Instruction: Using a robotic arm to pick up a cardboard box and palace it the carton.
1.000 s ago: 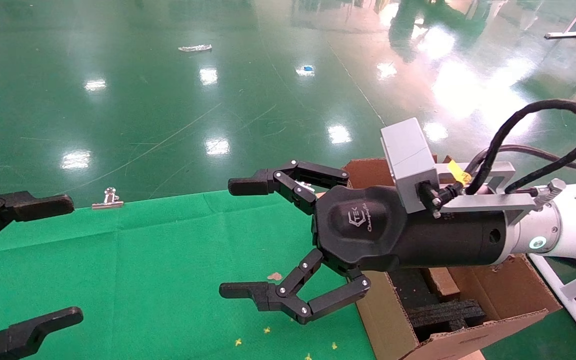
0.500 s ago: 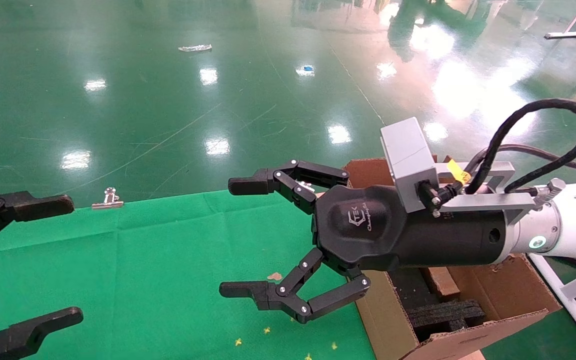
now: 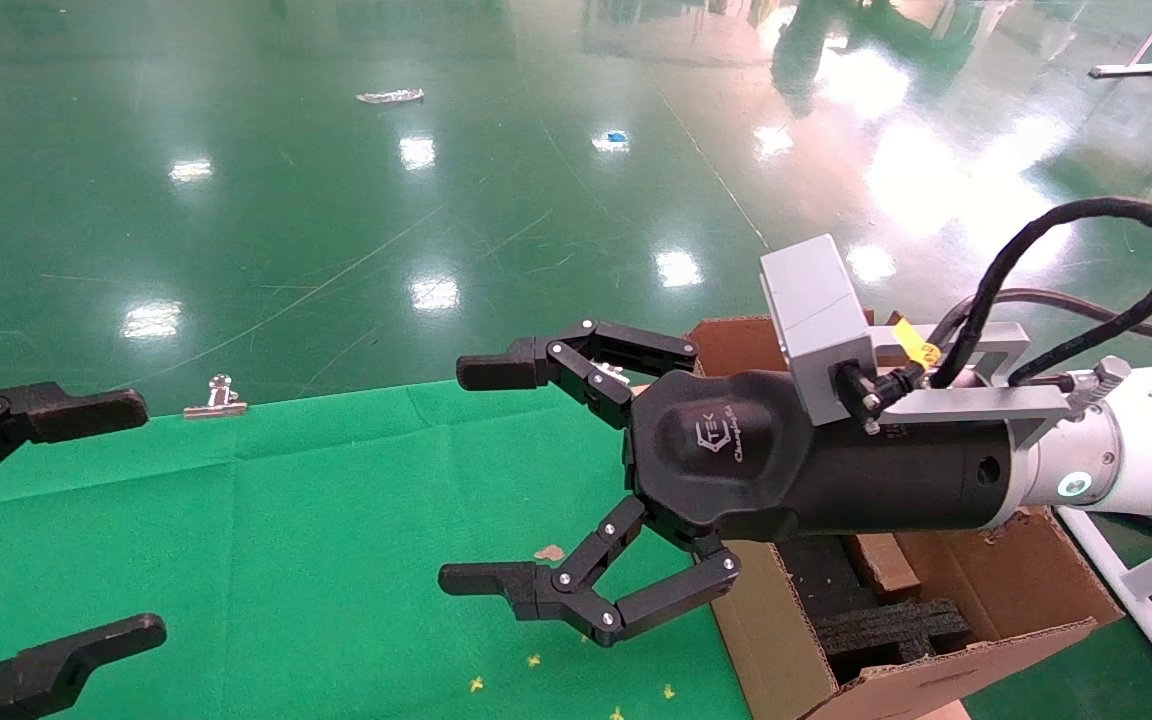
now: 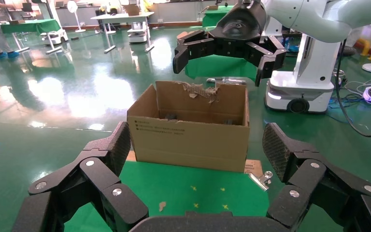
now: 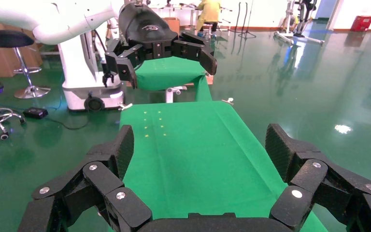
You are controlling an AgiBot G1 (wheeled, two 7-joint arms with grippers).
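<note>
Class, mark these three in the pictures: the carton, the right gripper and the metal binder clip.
carton [image 4: 188, 137], left wrist view, its printed front wall.
right gripper [image 3: 451, 475], head view, midway between its open fingertips.
metal binder clip [image 3: 216, 405], head view, its body.

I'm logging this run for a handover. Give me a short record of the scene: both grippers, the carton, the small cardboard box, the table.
right gripper: open, empty, above the green table near the carton
left gripper: open, empty, at the table's left edge
carton: open, torn flaps, black foam inside, at the table's right end
cardboard box: a slim brown piece shows inside the carton; cannot confirm
table: green cloth, small scraps, metal clip at the far edge
</note>
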